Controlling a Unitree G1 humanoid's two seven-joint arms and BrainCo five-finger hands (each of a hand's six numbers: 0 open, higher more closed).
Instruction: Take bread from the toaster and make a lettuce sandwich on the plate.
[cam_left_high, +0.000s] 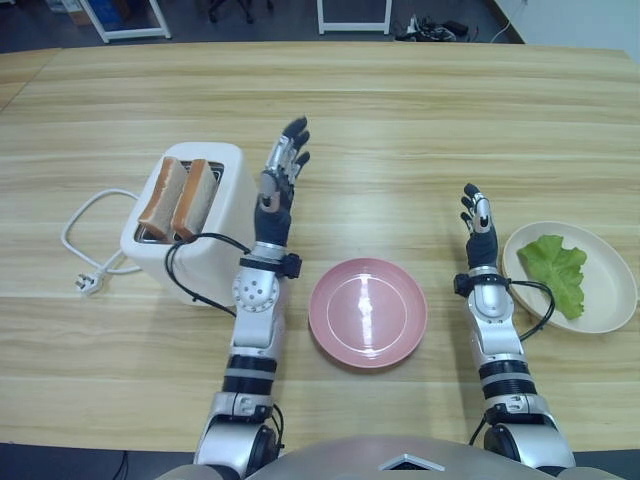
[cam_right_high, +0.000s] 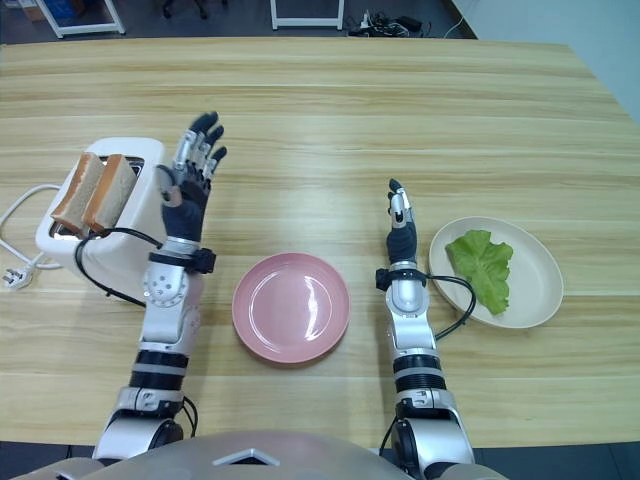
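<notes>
Bread (cam_left_high: 180, 198), two slices, upright in the toaster (cam_left_high: 160, 255) slots, untouched.
Left robot hand (cam_left_high: 280, 175) raised just right of the toaster, fingers spread, grasping nothing; right robot hand (cam_left_high: 479, 225) upright, fingers straight, released. Pink plate (cam_left_high: 367, 345) on the desk (cam_left_high: 450, 120) between both; lettuce (cam_left_high: 555, 270) in beige dish (cam_left_high: 615, 295) just right of right robot hand.

The wooden table (cam_left_high: 450, 110) bears a toaster (cam_left_high: 150, 258); pink plate (cam_left_high: 368, 312); beige plate (cam_left_high: 610, 285).

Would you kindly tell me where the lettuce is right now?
The lettuce lies in the beige dish on the robot's right side, just to the right of the right hand. The pink plate sits further left, in the middle.
</notes>
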